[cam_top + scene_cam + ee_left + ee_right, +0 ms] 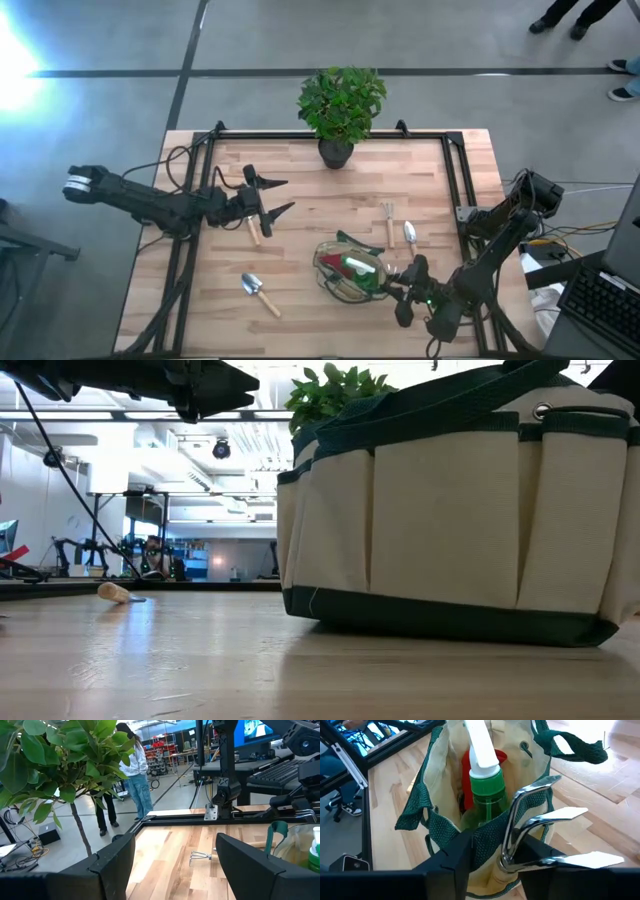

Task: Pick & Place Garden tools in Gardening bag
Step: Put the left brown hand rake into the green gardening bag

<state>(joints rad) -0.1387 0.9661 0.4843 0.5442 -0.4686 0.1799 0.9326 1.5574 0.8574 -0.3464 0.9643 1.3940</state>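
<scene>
The gardening bag (325,262) stands near the table's front, right of the middle. A green spray bottle (487,790) and a red piece (465,770) stand inside it. My right gripper (492,855) is at the bag's right rim, part open around a silver fork (555,815) whose tines rise above the rim. My left gripper (288,195) hovers open and level over the table's left half, above a wooden-handled tool (252,230). A trowel (258,293) lies near the front left. A fork (388,220) and a second trowel (410,235) lie right of centre. My right gripper has the fork's silver neck (507,845), just above its light wooden handle (497,880), between its two fingers. The fingers come slanting down from the table's right side. The handle goes down into the bag behind the dark green rim, and the tines stick up and outward.
A leafy plant in a dark pot (340,110) stands at the table's far edge. A black frame (455,170) runs along the table's sides. People stand on the floor beyond the table (135,775).
</scene>
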